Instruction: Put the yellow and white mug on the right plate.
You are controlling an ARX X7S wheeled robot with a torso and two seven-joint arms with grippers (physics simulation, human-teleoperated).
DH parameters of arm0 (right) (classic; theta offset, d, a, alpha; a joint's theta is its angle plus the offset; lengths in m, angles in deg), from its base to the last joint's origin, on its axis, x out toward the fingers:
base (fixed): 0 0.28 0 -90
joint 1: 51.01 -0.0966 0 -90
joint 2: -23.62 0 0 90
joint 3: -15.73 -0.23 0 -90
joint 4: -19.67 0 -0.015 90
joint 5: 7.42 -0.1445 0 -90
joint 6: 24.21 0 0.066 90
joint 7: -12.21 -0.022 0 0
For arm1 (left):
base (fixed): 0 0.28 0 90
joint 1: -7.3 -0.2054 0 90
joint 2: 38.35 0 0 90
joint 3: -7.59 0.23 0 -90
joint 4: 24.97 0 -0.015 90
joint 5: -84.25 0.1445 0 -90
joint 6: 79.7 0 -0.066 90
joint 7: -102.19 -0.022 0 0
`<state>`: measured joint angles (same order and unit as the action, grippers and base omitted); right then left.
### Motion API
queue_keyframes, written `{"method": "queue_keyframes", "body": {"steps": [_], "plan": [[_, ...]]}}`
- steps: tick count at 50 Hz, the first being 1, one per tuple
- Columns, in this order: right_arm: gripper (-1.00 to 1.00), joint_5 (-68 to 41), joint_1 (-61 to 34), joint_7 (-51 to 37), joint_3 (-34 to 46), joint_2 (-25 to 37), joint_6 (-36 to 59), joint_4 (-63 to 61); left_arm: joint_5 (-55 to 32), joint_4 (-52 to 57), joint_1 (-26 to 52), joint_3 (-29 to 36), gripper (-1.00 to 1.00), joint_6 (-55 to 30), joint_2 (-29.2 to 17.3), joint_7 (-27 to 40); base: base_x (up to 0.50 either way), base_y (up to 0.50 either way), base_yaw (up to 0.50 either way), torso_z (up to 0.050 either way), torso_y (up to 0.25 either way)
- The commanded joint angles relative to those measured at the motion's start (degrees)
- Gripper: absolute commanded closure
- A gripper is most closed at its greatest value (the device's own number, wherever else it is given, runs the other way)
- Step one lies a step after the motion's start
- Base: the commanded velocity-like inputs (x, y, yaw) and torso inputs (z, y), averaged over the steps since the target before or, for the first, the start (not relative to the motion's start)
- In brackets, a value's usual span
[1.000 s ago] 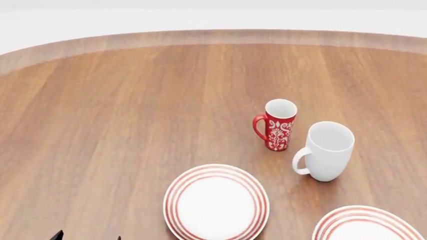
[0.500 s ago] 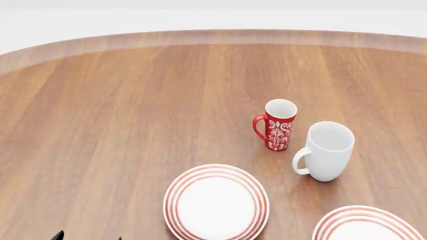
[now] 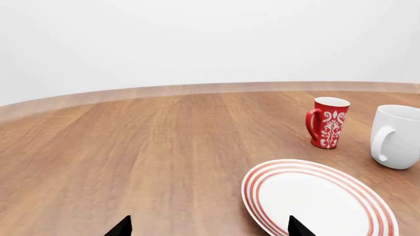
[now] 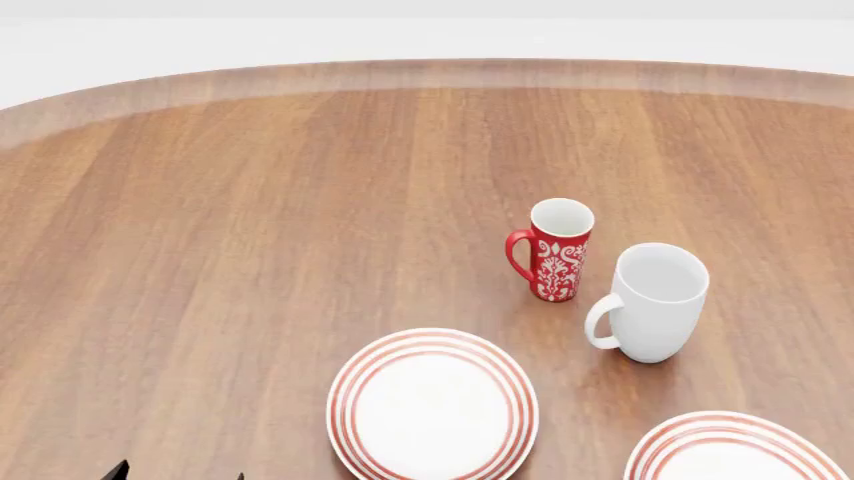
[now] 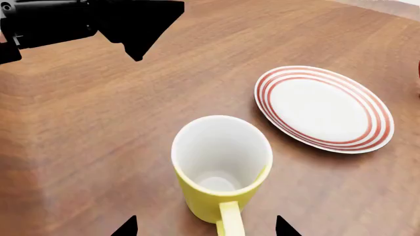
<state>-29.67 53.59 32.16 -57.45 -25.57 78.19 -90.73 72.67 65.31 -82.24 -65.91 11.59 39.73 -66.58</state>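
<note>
Table (image 4: 267, 220) of brown wood with a curved far edge fills my head view. On it the red white-patterned mug (image 4: 554, 250) stands upright right of centre. The taller white mug (image 4: 651, 300) stands just beside it, to its right and nearer me, with a sliver of wood between them. Nearer still lie two ringed plates: the left plate (image 4: 431, 405) in full, and the right plate (image 4: 727, 452), cut off by the near edge and bare. The yellow and white mug (image 5: 220, 167) is out of the head view. I find it only through the right wrist camera, standing upright on the wood with its white inside showing and its handle turned toward that camera. A ringed plate lies near it but apart, and I cannot tell which of the two it is. The right gripper (image 5: 204, 228) is spread wide, its two dark tips showing either side of the mug's handle, not closed on it. The left gripper (image 3: 210, 228) is also spread wide, low over the wood, holding nothing, with both tips to the left of the left plate, clear of it.
</note>
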Motion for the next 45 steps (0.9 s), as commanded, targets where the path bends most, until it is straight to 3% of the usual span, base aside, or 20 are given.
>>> {"method": "queue_keyframes", "body": {"steps": [1,21,45], "plan": [[-1.0,-1.0,-1.7,1.0,0.1,-0.5,0.3,2.6,-0.4,0.0,0.1,0.4,-1.0,0.0,-0.2,0.1,0.0,0.0,0.0,0.0,0.0],[-1.0,-0.1,-12.7,6.0,4.5,-3.4,4.6,12.7,-0.7,0.3,0.0,0.9,-1.0,0.2,-0.6,0.6,0.0,0.0,0.0,0.0,0.0],[-1.0,4.1,-17.4,8.1,9.5,-8.0,2.6,23.1,-1.2,-0.3,0.4,1.4,-1.0,0.5,-0.9,0.9,0.0,0.0,0.0,0.0,0.0]]}}
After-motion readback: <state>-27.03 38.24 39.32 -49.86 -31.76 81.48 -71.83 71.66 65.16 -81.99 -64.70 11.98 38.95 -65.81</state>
